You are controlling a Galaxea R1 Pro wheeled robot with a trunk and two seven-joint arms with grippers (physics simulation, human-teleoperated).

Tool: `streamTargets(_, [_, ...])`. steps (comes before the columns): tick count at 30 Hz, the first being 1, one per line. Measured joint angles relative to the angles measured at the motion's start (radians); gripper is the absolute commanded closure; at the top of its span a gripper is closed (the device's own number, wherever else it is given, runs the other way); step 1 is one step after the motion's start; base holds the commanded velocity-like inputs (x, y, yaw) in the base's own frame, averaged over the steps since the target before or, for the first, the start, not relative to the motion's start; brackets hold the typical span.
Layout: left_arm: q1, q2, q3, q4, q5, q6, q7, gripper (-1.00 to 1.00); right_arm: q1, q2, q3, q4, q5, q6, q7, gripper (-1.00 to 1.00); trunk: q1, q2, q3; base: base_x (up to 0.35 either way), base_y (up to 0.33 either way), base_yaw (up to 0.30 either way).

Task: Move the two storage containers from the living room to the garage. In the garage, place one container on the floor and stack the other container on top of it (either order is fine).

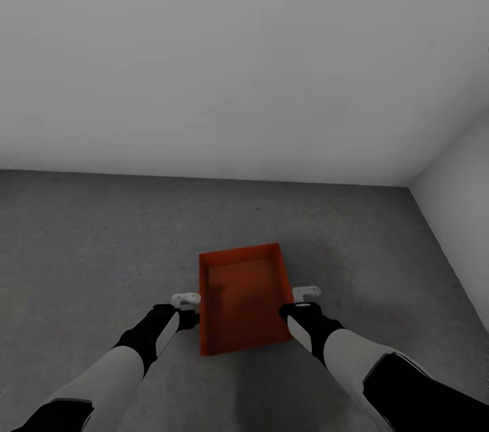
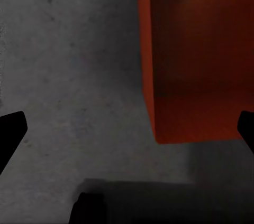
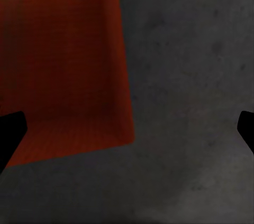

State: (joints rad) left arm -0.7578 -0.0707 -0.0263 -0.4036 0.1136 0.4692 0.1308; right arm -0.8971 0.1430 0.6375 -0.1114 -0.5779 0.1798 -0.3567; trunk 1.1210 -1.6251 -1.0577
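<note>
One orange-red open-topped storage container [image 1: 243, 299] lies on the dark grey concrete floor [image 1: 102, 242] of the garage, lengthwise between my two arms. My left gripper [image 1: 185, 298] sits at its left long wall and my right gripper [image 1: 307, 293] at its right long wall. In the left wrist view the left gripper [image 2: 127, 129] is open, its dark fingertips [image 2: 10, 131] spread wide on either side of the container's edge [image 2: 151, 76]. In the right wrist view the right gripper [image 3: 127, 129] is open the same way over the container's other wall [image 3: 124, 76]. The container holds nothing.
A plain grey-white wall [image 1: 224, 58] stands a short way beyond the container. A second wall [image 1: 462, 187] meets it at a corner on the right. Bare concrete floor stretches out to the left.
</note>
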Motion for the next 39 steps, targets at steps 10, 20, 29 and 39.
streamTargets(10, [0.000, 0.000, 0.000, 0.000, 0.000, 0.000, 0.000, -1.00, 0.000, 0.000, 0.000, 0.000, 0.000, 0.000, -0.001, -1.00, -0.038, 0.070, 0.031, 0.000, 0.000, 0.000])
streamTargets(20, [0.000, 0.000, 0.000, 0.000, 0.000, 0.000, 0.000, -1.00, 0.000, 0.000, 0.000, 0.000, 0.000, 0.000, -0.001, -1.00, -0.077, 0.140, 0.063, 0.000, 0.000, 0.000])
streamTargets(29, [0.000, 0.000, 0.000, 0.000, 0.000, 0.000, 0.001, -1.00, 0.000, 0.000, 0.000, 0.000, 0.000, 0.000, -0.001, -1.00, -0.111, 0.203, 0.091, 0.000, 0.000, 0.000])
streamTargets(39, [0.000, -0.001, 0.000, 0.000, 0.000, 0.000, 0.002, -1.00, 0.000, 0.000, 0.000, 0.000, 0.000, 0.000, 0.000, -1.00, -0.150, 0.273, 0.122, 0.000, 0.000, 0.000])
